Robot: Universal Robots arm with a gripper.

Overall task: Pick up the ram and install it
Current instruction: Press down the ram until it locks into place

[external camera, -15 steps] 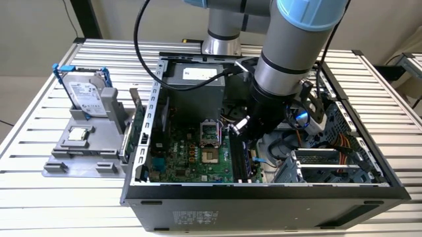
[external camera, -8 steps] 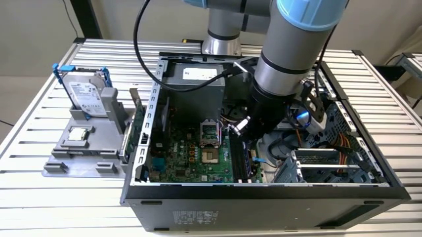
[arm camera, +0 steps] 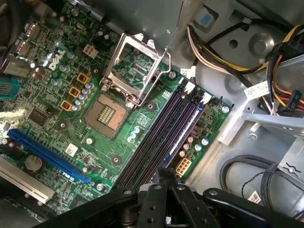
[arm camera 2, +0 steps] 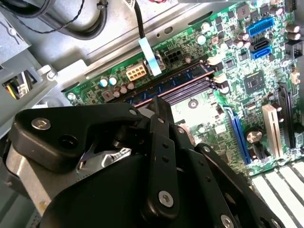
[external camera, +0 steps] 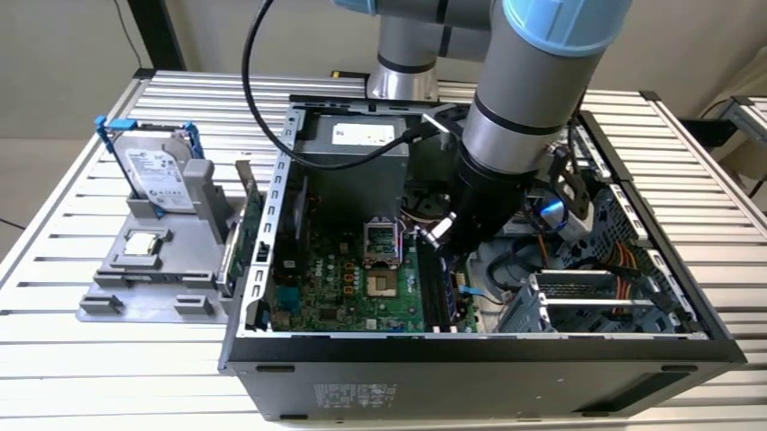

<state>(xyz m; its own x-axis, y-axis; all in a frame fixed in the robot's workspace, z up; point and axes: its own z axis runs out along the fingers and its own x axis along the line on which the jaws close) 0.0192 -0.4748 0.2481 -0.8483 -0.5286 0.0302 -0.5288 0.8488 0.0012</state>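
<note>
The ram [arm camera 2: 175, 81] is a bluish stick with dark chips. It stands upright along the memory slot nearest the motherboard's edge, higher than the empty dark slots [arm camera: 164, 130] beside it. The ram [arm camera: 189, 129] also shows in the first wrist view as a blue line beside those slots. My gripper [arm camera 2: 160, 100] is inside the open computer case [external camera: 480, 346], its black fingers closed together just above the slot row. Its tips [arm camera: 166, 172] point at the ram; I cannot tell whether they touch it. In the exterior view the gripper [external camera: 446, 247] hangs low over the board.
The open CPU socket [arm camera: 107, 114] lies beside the slots. Cable bundles [arm camera: 280, 71] and a metal drive cage [external camera: 587, 301] crowd the case's other side. A grey tray [external camera: 102, 305] at the exterior view's left holds a hard drive [external camera: 162, 175], a CPU chip [external camera: 144, 242] and an expansion card [external camera: 246, 224].
</note>
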